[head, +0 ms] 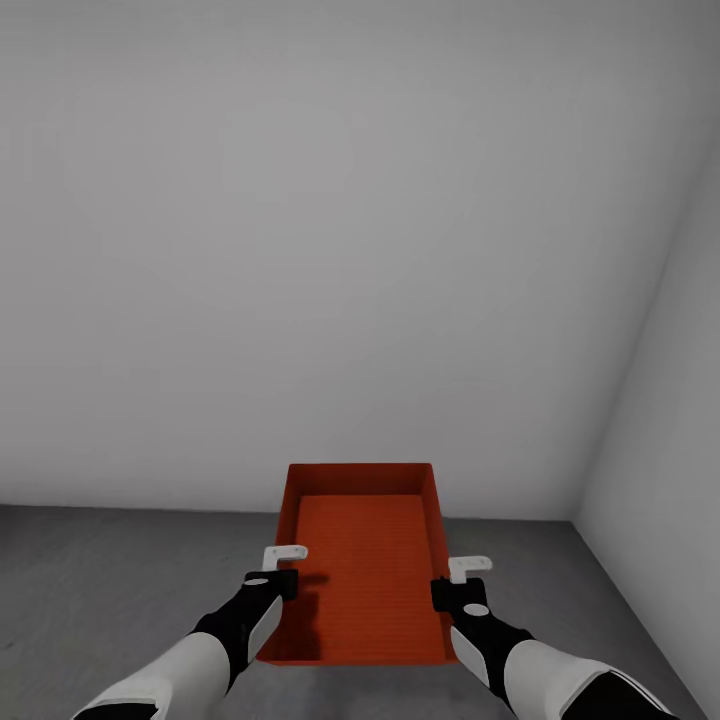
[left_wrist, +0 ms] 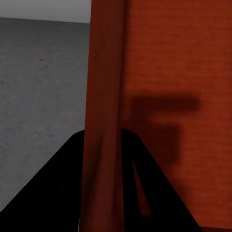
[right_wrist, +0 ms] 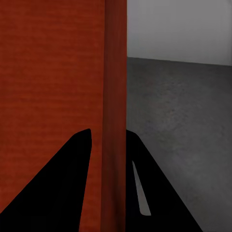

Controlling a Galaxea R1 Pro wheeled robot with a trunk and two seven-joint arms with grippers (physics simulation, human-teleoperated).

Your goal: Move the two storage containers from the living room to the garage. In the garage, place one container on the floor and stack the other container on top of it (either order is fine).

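The robot faces a corner of a bare room with plain pale grey walls (head: 350, 250) and a dark grey, speckled concrete floor (head: 120, 580). In front of it is one orange-red rectangular open-topped bin (head: 362, 570) with thin straight walls and a flat, finely ribbed bottom. The robot holds it with both arms, one at each long side, and the bin looks to be up off the floor, though the head view does not make this sure. The bin is level, with its short end pointing at the far wall. The left gripper (head: 281, 568), black with a white tip, is at the bin's left wall. In the left wrist view its two dark fingers (left_wrist: 58, 188) sit on either side of that thin wall (left_wrist: 104, 121), one inside the bin and one outside, pinching it. A shadow of the gripper falls on the bin's bottom. The right gripper (head: 462, 582) is at the bin's right wall. In the right wrist view its dark fingers (right_wrist: 58, 188) also sit on both sides of the wall (right_wrist: 115, 121), clamped on it, with the grey floor (right_wrist: 179, 125) just beside.
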